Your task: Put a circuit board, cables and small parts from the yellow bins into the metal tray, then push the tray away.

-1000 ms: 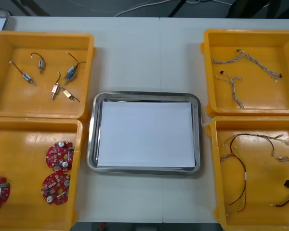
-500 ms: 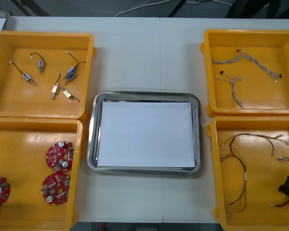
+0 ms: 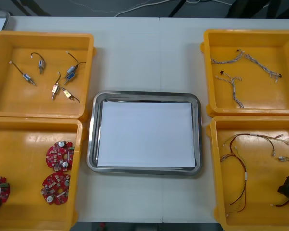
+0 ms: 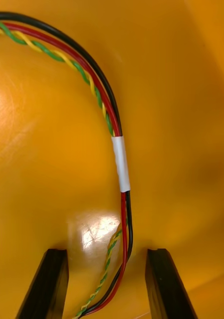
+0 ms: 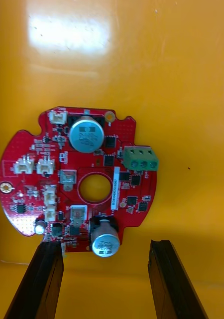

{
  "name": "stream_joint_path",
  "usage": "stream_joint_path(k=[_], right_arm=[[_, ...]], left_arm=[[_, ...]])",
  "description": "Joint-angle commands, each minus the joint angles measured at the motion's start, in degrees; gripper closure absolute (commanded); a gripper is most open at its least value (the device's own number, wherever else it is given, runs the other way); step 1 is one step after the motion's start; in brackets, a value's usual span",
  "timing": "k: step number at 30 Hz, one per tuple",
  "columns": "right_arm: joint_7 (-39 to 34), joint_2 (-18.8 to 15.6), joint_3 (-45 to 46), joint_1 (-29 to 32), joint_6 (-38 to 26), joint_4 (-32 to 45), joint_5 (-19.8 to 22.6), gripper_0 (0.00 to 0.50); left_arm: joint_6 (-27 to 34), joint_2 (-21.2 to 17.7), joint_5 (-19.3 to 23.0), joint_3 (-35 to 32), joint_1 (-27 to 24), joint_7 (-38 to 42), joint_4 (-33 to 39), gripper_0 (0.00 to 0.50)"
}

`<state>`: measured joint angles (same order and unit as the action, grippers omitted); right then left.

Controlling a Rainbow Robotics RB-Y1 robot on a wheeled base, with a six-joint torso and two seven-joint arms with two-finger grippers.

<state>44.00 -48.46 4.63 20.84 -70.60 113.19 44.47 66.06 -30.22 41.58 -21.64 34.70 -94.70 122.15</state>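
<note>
Both arms have edged lower — the left gripper [image 5: 104, 244], jaws spread, has the red circuit board [image 5: 82, 179] just ahead, its near edge between them. The right gripper [image 4: 107, 251], jaws spread, straddles the black, red and yellow cable [image 4: 121, 164]. Pinches look due next — the metal tray [image 3: 144, 95] has none of them yet.

Metal tray [image 3: 144, 95] (white inside) sits between 4 yellow bins [image 3: 19, 101].

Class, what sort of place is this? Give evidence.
Likely an electronics kitting bench: yellow bins of red circuit boards, cables and small metal parts flank a metal tray; left gripper open at a board, right gripper astride a cable.
</note>
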Motion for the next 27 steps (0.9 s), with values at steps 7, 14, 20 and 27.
stream_joint_path(k=[7,14,20,27], right_arm=[[-3.3,0.6,-2.4,0.9,0.5,0.2,-1.8,0.34],[-3.5,0.6,-2.6,0.5,0.4,0.1,-2.2,0.5],[-3.6,0.5,-2.4,-1.5,-0.9,0.2,-2.0,0.5],[-3.6,0.6,-0.9,-7.5,-8.1,0.5,-0.8,0.5]], left_arm=[[-0.7,0.8,-1.6,2.3,2.4,-4.7,0.2,0.0],[-0.7,0.8,-2.9,3.0,2.2,-4.5,0.1,0.0],[-0.7,0.8,-3.9,3.5,1.7,-4.0,0.0,0.0],[-0.7,0.8,-4.5,3.7,1.1,-3.5,0.0,0.04]])
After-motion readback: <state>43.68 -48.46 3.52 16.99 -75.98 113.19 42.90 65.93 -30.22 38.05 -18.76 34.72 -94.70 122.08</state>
